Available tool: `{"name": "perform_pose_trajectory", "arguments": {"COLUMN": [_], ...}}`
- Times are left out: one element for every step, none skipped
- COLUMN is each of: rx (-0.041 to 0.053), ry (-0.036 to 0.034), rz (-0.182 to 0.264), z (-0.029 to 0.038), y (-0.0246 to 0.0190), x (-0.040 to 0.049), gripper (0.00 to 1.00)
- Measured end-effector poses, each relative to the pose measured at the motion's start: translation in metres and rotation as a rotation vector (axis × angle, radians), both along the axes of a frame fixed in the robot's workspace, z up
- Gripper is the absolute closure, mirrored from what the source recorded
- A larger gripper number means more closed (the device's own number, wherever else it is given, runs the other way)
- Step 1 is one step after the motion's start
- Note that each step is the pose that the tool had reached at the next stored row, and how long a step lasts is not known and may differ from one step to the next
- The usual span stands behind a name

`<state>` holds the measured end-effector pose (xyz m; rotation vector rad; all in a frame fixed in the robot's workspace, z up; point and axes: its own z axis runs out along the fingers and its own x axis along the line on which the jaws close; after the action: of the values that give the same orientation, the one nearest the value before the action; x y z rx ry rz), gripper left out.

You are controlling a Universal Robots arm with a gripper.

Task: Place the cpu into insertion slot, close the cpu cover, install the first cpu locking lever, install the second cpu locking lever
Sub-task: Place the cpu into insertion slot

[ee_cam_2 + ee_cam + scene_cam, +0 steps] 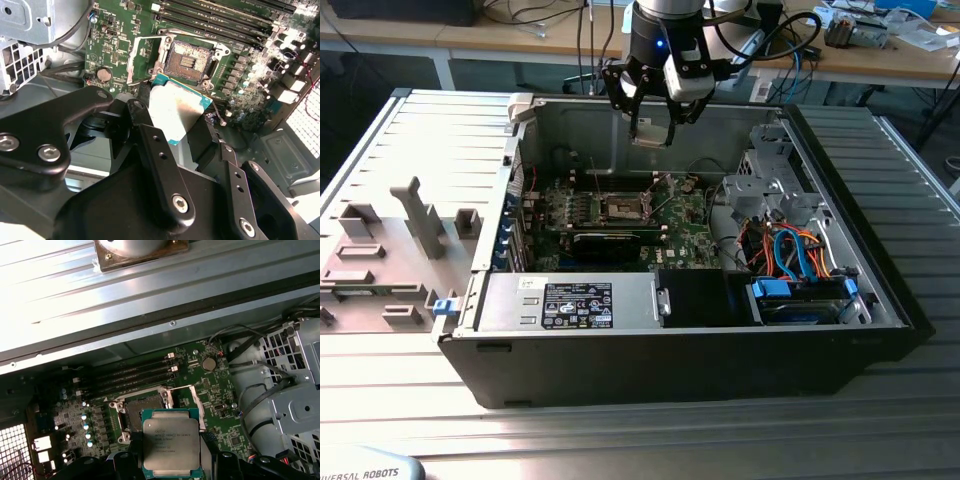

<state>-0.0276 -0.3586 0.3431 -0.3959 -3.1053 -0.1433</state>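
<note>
Exterior view, hand: the gripper (653,128) hangs over the open computer case (880,290), above the green motherboard (685,225).
Exterior view, load: the cpu (651,134) sits between the fingertips, well clear of the board.
Exterior view, target: the insertion slot (623,207) lies below the gripper, apart from it.
Second wrist view, grip: the fingers (159,155) are pressed onto two opposite edges of the cpu (177,107), so the chip is pinched with its silver face showing.
Second wrist view, target: the insertion slot (189,59) lies just beyond the fingertips, its dark centre bare. The cpu cover (134,62) is swung open beside it. The memory slots (225,22) lie farther out, past the socket.
First wrist view, alignment: the cpu (171,442) has edges roughly parallel to the rim of the insertion slot (141,412), but it looks offset to one side. The cpu cover (196,401) is raised.
Step (judged): placing the chip. Cover and levers are not yet done.
Technique (judged): centre the chip over the socket, match the corners, keep it level, and descend straight without sliding.
Risk (judged): a tilted or skewed landing could damage the socket contacts or catch the rim.
</note>
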Motion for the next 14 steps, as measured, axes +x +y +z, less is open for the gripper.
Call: {"name": "perform_pose_trajectory", "arguments": {"rx": [-0.0001,0.0000,-0.0001,0.0000,0.0000,0.0000,0.0000,0.0000,-0.0001,0.0000,0.0000,0.0000,0.0000,-0.0001], "ry": [0.0000,0.0000,0.0000,0.0000,0.0000,0.0000,0.0000,0.0000,0.0000,0.0000,0.0000,0.0000,0.0000,0.0000], "rz": [-0.001,-0.002,-0.002,-0.003,-0.005,-0.005,-0.007,-0.008,-0.009,-0.009,-0.010,-0.011,-0.012,-0.012], "z": [0.0000,0.0000,0.0000,0.0000,0.0000,0.0000,0.0000,0.0000,0.0000,0.0000,0.0000,0.0000,0.0000,0.0000], "y": [0.0000,0.0000,0.0000,0.0000,0.0000,0.0000,0.0000,0.0000,0.0000,0.0000,0.0000,0.0000,0.0000,0.0000], "x": [0.0000,0.0000,0.0000,0.0000,0.0000,0.0000,0.0000,0.0000,0.0000,0.0000,0.0000,0.0000,0.0000,0.0000], "gripper": [0.46,0.46,0.46,0.46,0.46,0.46,0.46,0.46,0.46,0.46,0.46,0.46,0.46,0.46]}}
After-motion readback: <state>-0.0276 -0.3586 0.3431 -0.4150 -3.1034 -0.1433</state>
